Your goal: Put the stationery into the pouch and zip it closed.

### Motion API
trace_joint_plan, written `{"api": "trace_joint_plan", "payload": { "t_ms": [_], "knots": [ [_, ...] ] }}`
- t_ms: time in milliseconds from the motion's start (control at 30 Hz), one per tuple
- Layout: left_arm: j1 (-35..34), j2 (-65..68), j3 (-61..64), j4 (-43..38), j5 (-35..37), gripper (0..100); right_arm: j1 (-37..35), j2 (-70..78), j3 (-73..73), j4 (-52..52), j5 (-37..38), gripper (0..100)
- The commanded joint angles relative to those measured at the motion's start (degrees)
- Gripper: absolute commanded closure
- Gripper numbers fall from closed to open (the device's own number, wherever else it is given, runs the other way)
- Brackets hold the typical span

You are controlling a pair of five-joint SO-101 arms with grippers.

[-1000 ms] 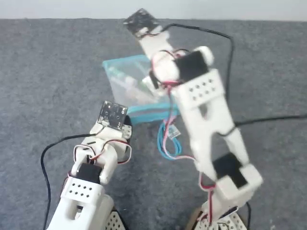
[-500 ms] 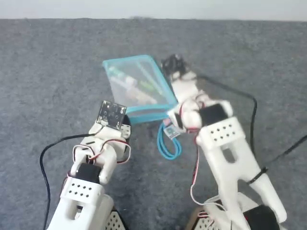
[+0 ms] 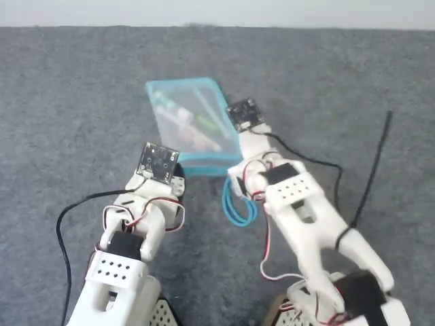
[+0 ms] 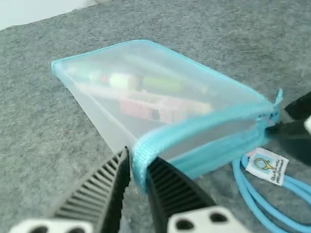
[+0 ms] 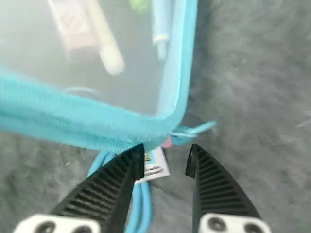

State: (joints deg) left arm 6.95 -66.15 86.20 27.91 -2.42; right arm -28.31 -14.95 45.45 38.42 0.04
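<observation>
Grey felt-like cloth covers the table [image 3: 68, 102]. On it lies a translucent plastic pouch [image 3: 190, 129] with a turquoise zip band, and pens and other stationery [image 4: 141, 90] are inside. The left gripper [image 4: 136, 164] is almost closed and pinches one end of the zip band. From there the band runs straight to the other corner, where the small turquoise zip pull [image 5: 197, 129] sticks out. The right gripper [image 5: 165, 154] is the nearer one to it. Its jaws stand apart and hold nothing, and the pull lies just in front of the gap. A blue cord loop [image 5: 145, 206] lies beside this corner. Whether the zip is fully closed cannot be told.
</observation>
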Motion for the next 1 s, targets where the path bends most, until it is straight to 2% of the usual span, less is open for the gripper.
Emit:
{"api": "trace_joint_plan", "payload": {
  "t_ms": [0,233,967],
  "knots": [
    [-0.3,-0.2,-2.0,-0.4,0.0,99,-2.0,1.5,-0.4,-3.6,-4.0,84.3],
    [-0.2,-0.2,-2.0,-0.4,0.0,99,-1.7,2.4,-0.4,-5.6,-16.4,84.3],
    [0.0,-0.2,-2.1,-0.4,0.0,99,-2.2,6.1,-0.3,-8.7,-18.0,84.7]
  ]
}}
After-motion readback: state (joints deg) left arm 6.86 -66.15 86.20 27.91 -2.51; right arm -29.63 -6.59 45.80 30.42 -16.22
